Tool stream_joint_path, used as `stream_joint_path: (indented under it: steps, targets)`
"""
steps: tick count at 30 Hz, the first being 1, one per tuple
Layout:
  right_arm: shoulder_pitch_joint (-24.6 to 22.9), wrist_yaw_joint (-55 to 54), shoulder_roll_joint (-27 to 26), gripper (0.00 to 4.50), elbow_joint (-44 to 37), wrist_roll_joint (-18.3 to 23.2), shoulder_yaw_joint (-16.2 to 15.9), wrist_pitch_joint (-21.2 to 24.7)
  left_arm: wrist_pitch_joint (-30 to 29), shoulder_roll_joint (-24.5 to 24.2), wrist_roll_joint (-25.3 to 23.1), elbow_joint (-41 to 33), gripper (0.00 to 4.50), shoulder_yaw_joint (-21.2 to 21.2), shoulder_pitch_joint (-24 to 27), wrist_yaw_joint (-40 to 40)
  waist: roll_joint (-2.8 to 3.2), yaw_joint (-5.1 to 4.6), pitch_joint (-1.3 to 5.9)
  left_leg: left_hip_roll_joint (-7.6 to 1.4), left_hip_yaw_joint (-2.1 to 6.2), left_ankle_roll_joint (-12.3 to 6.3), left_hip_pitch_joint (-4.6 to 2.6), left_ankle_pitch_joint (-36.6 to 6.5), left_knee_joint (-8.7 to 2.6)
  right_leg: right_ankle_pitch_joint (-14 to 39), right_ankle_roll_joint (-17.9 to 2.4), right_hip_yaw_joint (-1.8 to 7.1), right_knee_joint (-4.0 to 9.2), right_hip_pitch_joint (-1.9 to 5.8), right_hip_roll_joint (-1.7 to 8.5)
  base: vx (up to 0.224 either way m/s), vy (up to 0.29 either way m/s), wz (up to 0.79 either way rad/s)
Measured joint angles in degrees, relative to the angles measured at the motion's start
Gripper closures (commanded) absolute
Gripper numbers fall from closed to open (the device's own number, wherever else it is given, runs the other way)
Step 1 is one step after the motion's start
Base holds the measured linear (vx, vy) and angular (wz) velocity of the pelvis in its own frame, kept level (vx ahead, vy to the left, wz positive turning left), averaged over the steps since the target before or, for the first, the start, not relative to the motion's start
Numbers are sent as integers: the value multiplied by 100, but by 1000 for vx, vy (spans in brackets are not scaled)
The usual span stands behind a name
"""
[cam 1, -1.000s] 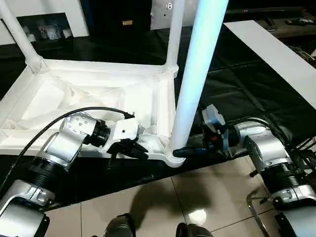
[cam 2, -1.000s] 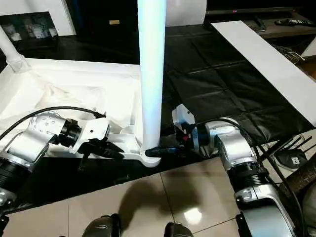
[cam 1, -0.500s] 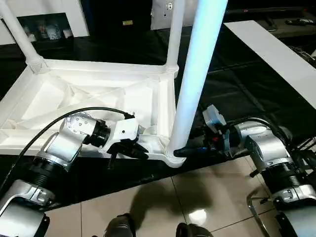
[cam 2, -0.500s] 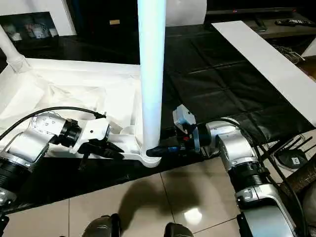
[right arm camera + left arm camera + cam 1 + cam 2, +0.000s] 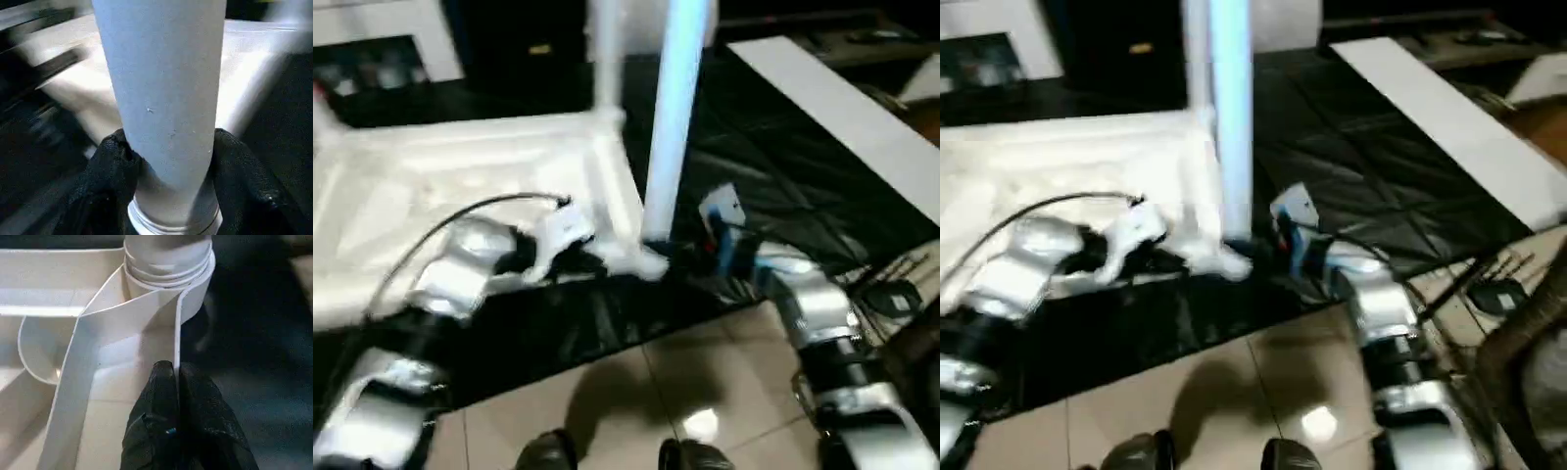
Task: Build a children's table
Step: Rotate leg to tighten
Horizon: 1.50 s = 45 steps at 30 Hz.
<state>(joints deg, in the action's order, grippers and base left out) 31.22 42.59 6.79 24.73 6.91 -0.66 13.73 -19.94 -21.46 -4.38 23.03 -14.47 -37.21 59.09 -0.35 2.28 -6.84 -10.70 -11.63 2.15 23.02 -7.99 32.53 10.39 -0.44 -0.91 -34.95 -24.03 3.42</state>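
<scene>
Nearest me, the right gripper (image 5: 168, 161) clasps the base of the near leg (image 5: 674, 117), one black finger on each side just above its socket, likely steadying it upright while it seats. Across that corner from it, the left gripper (image 5: 176, 382) is pinched shut on the thin rim of the upturned table top (image 5: 431, 166), apparently bracing it. Beyond both, another leg (image 5: 605, 49) stands socketed.

The left gripper (image 5: 177, 382) was pinched shut on the table top's thin rim wall (image 5: 177, 333). The right gripper (image 5: 168, 147) was clasped around the leg (image 5: 161, 73), one finger (image 5: 115, 161) on each side.
</scene>
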Motion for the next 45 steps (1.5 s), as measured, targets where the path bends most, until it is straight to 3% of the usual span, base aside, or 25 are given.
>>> stream_joint_path:
  steps: [4, 9, 10, 15, 20, 23, 31, 35, 45]
  targets:
    - [89, -1100, -382, 255, 2, -227, 180, 37, -401, 485, -50, 95, 450, 117, -125, -708, 2, -6, 1, 3, 0, 1, 1, -1, -20, 1, 2, -1, 3, -4, -1, 0, 0, 0]
    - [179, -1771, -654, 255, 2, -428, 202, 103, -544, 638, -135, 95, 450, 160, -165, -963, 2, -13, 1, 2, 0, 1, 2, -1, -36, 3, 6, -4, 12, -6, -4, 0, 0, 0]
    - [179, -1807, -673, 200, 2, -434, 202, 102, -551, 641, -148, 93, 450, 163, -165, -971, 2, -18, 1, 2, 0, 1, 2, -1, -34, 3, 6, -4, 12, -5, -4, 0, 0, 0]
    - [158, -1645, -624, 154, 5, -287, 227, 55, -487, 561, -160, 52, 450, 111, -165, -916, 4, -23, -1, 2, 0, 1, 3, -1, -34, 3, 6, -3, 16, -5, -4, 0, 0, 0]
    - [159, -952, -313, 105, 28, -202, 167, -42, -185, 385, -144, 45, 450, 32, -151, -673, 4, -22, -1, 1, 0, 0, 17, -2, -46, 3, 6, -6, 27, -16, -6, 0, 0, 0]
    - [159, -253, 124, 82, 28, -167, -54, -72, 30, 184, -43, -29, 450, 0, -49, -348, 6, -1, -2, -2, 0, -2, 23, -2, -53, 3, 5, -14, 40, -15, -7, 0, 0, 0]
    - [191, 1978, 1033, 82, 169, 82, -502, -722, 1001, -436, 172, -74, 450, -277, 139, 888, 3, 200, -4, -12, 0, -3, 23, -3, -26, 0, 1, -28, 38, 5, -4, 0, 0, 0]
    - [191, 2773, 1259, 82, 315, 296, -536, -823, 1299, -670, 266, -69, 450, -335, 188, 1380, 2, 281, -5, -10, -1, -4, 23, -3, -15, -8, -13, -27, 38, 7, -1, 0, 0, 0]
    - [352, 3864, 1475, 142, 731, 482, -680, -935, 1668, -891, 352, -65, 450, -459, 195, 1901, -5, 303, -9, -12, -1, -5, 25, -3, -7, -8, -13, -28, 23, 3, -1, 0, 0, 0]
